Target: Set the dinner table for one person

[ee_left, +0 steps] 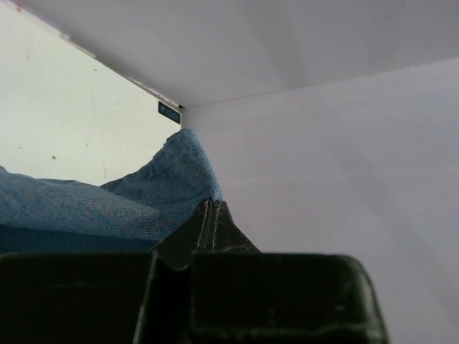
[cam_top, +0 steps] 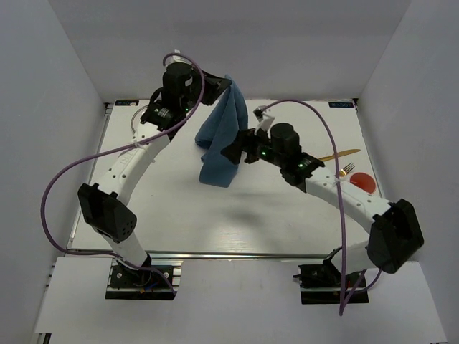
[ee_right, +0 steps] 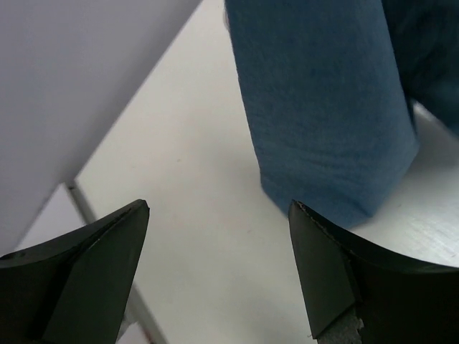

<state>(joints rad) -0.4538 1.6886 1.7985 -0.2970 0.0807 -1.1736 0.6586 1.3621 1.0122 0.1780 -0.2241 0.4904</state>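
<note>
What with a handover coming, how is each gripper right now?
Left gripper: closed on the cloth.
Right gripper: open, holding nothing.

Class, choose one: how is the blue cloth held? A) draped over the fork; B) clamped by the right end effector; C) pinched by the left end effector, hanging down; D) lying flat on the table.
C: the left end effector is shut on the blue cloth, which hangs; the right end effector stands open.
</note>
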